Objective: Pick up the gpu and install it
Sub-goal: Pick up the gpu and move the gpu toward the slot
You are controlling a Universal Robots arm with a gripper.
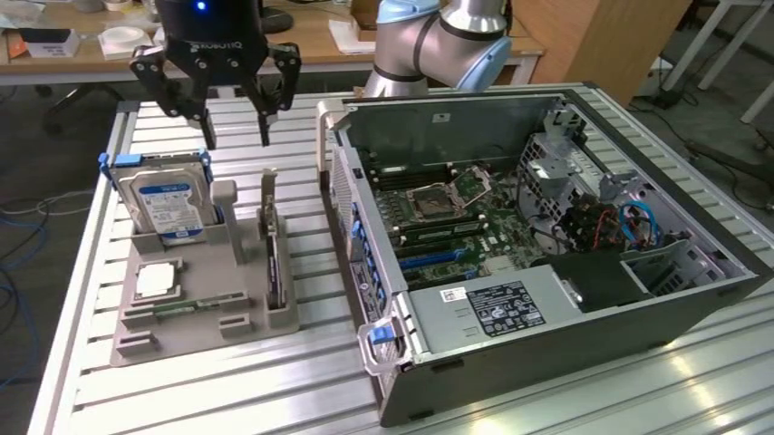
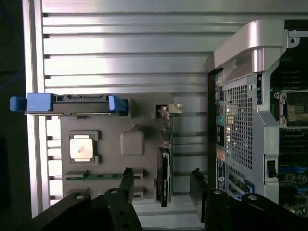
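Note:
The gpu [image 1: 275, 265] stands edge-on in a slot of the grey holder tray [image 1: 181, 340], a thin dark card with its pale bracket at the far end. In the wrist view the gpu [image 2: 164, 171] appears as a narrow dark blade. My gripper [image 1: 237, 136] hangs open well above the tray's far end, with nothing between its fingers. Seen from the wrist, the gripper [image 2: 162, 184] straddles the line of the card, one fingertip [image 2: 126, 179] on either side. The open computer case [image 1: 532, 236] lies at the exterior view's right, its motherboard exposed.
The tray [image 2: 132, 122] also carries a silver hard drive [image 1: 169, 201] with blue rails, a square processor chip [image 1: 155, 281] and a green memory stick [image 1: 181, 308]. The case wall [image 2: 240, 120] stands close beside the tray. All rests on a slatted metal table [image 1: 217, 399].

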